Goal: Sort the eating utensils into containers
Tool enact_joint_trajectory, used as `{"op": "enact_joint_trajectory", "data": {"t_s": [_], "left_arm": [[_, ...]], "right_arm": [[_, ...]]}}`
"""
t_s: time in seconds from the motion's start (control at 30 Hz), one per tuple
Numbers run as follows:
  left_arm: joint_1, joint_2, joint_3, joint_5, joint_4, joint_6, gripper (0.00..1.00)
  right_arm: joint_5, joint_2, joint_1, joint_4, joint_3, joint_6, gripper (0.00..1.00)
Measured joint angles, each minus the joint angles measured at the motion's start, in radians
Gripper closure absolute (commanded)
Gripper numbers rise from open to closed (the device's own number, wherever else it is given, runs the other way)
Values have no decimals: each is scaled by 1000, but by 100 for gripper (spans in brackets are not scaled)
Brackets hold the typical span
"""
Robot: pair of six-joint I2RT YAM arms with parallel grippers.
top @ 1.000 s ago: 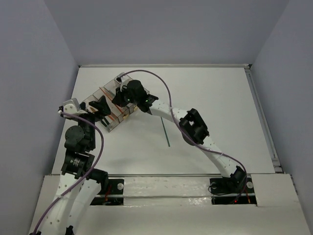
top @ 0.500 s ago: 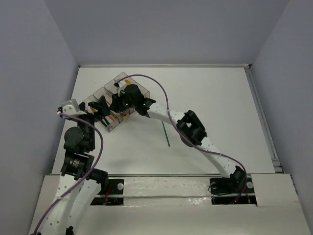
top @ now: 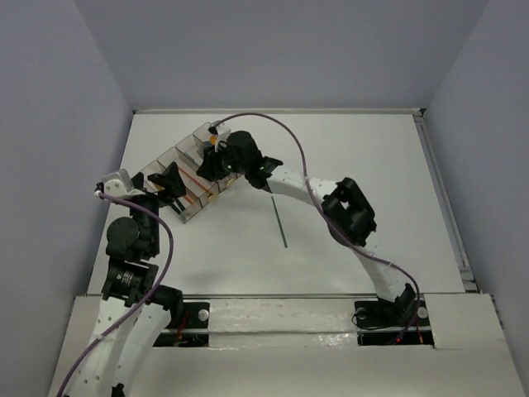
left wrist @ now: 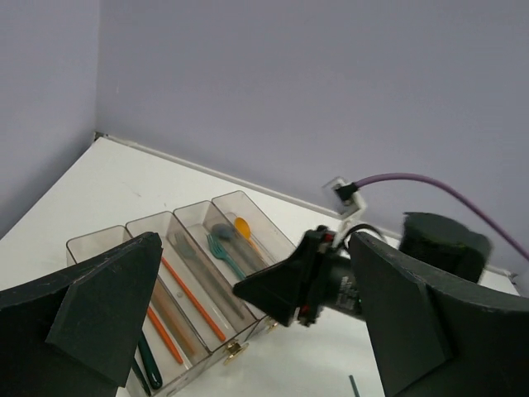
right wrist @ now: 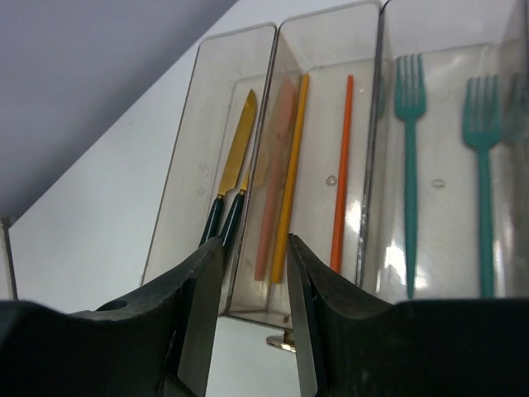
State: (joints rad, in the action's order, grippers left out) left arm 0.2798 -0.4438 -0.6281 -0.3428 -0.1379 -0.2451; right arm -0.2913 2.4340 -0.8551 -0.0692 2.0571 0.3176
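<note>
- The containers (top: 186, 149): four clear bins joined in a row, sitting at about 10 o'clock on the white surface (top: 372, 182) in the top view.
- Right fingers (right wrist: 202, 289): hang over the containers, toward the 2 o'clock end of the row in the top view. Open only a little way. Hold nothing. Just the near ends of two bins show in the small gap.
- Left fingers (left wrist: 107, 289): hang over the 8 o'clock end of the row in the top view. Spread very wide. Hold nothing. The bins and the black tip of the right arm show in the big gap.
- Knives (right wrist: 238, 153): lie in the bin at 9 o'clock in the right wrist view. Yellow blade toward 12 o'clock, two dark handles side by side toward 6 o'clock.
- Yellow stick (right wrist: 291, 165) and orange stick (right wrist: 341, 165): lie lengthways in the next bin toward 3 o'clock, near each other but apart.
- Pale orange piece (right wrist: 271, 174): lies in that same bin, just at 9 o'clock of the yellow stick. Too blurry through the wall to tell what kind.
- Teal forks (right wrist: 407, 149): two of them, lying in the bin at 3 o'clock of the stick bin, prongs toward 12 o'clock.
- Yellow spoon (left wrist: 242, 225): lies in the last bin, at the 3 o'clock end of the row in the left wrist view.
- Dark green stick (top: 279, 222): lies alone out on the surface, at about 4 o'clock from the containers and apart from them.
</note>
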Motion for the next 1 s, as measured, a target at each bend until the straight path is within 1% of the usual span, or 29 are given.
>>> {"op": "enact_joint_trajectory", "data": {"t_s": [0.03,0.1,0.17,0.27,0.33,0.37,0.4,0.47,0.57,0.7,1.0], "left_arm": [[0,4,0,1,0,0,1],[2,18,0,2,0,-1,1],[5,29,0,3,0,-2,1],[18,53,0,2,0,-4,1],[27,67,0,-1,0,-3,1],[35,75,0,-1,0,-3,1],[37,79,0,-2,0,-3,1],[48,87,0,-3,0,-3,1],[55,93,0,-6,0,-3,1],[61,97,0,-6,0,-3,1],[65,100,0,-10,0,-3,1]], "right_arm": [[5,-38,8,-14,-42,1,61],[31,-179,36,-38,-190,7,64],[86,-304,65,-40,-311,6,70],[192,-454,103,2,-441,7,70],[261,-522,125,31,-520,14,67],[293,-560,136,55,-575,20,61],[335,-595,146,103,-636,29,58],[386,-628,154,161,-735,40,52],[417,-635,153,293,-860,62,48],[412,-635,142,417,-932,84,44],[416,-627,71,438,-893,95,46]]}}
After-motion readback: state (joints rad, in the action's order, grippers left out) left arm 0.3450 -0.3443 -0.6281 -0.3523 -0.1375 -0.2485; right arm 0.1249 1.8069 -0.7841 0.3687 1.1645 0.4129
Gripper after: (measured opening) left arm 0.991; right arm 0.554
